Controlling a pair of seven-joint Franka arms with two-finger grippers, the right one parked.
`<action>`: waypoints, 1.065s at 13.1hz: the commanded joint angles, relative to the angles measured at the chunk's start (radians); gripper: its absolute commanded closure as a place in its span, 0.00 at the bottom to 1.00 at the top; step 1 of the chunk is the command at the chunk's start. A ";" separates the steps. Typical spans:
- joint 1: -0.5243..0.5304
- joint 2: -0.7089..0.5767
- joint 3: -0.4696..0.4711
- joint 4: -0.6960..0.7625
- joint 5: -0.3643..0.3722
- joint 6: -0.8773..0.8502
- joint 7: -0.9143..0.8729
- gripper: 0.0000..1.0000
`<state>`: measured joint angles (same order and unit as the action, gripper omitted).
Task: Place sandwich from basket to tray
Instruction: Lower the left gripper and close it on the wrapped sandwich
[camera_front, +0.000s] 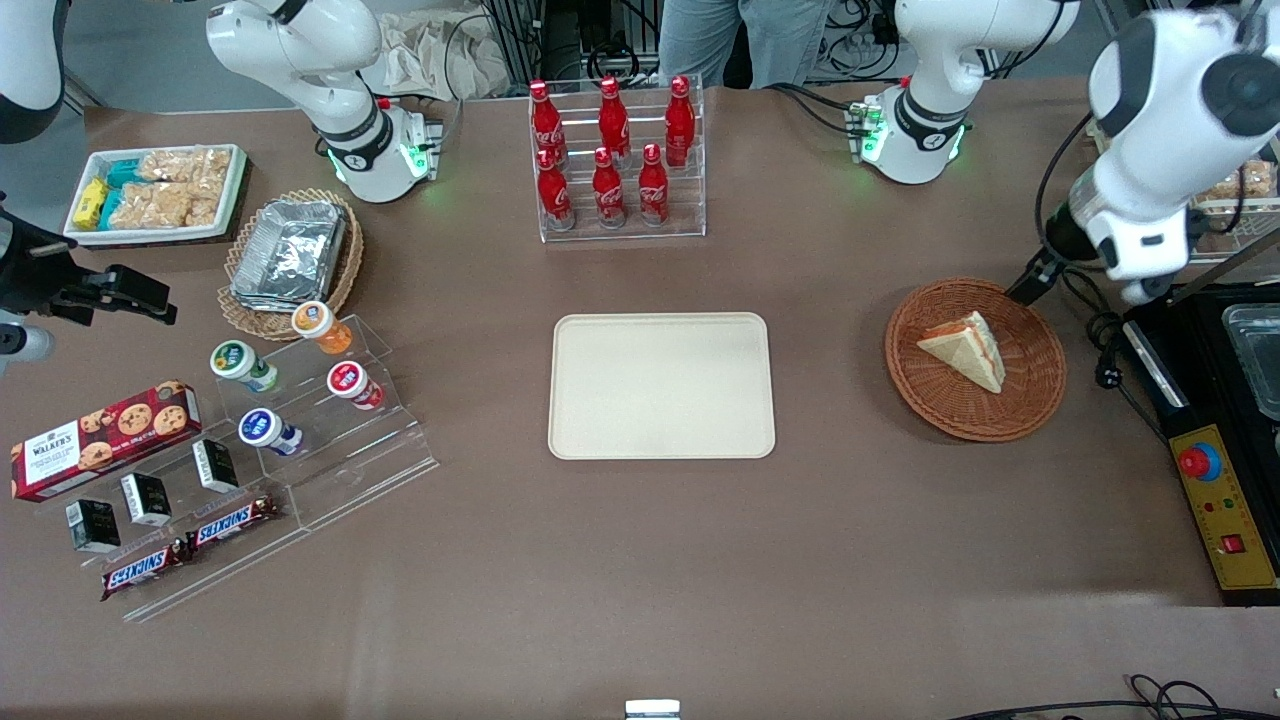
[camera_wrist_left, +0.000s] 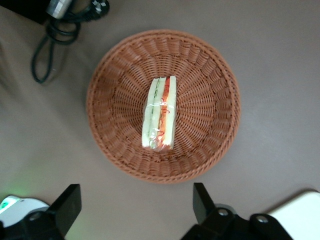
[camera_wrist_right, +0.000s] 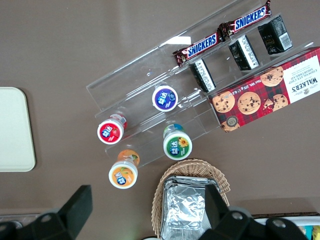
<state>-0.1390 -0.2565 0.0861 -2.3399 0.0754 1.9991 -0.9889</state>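
Left wrist view: your gripper (camera_wrist_left: 135, 210) hangs above the basket (camera_wrist_left: 210, 75), fingers spread wide, holding nothing.

Sandwich (camera_front: 965, 350) lies in the basket, on its side, apart from both fingers. Tray (camera_front: 661, 385) sits bare mid-table, well apart toward the parked arm. Black cable (camera_wrist_left: 50, 45) coils just beside the basket rim. 6 red bottles (camera_front: 610, 150) in their rack stand farther from your front camera.
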 joint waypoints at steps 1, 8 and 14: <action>0.007 0.080 -0.006 -0.076 0.010 0.154 -0.024 0.00; 0.010 0.226 -0.002 -0.195 0.027 0.421 -0.024 0.00; 0.033 0.312 0.009 -0.216 0.029 0.535 -0.020 0.01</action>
<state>-0.1143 0.0247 0.0990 -2.5420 0.0781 2.4693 -0.9923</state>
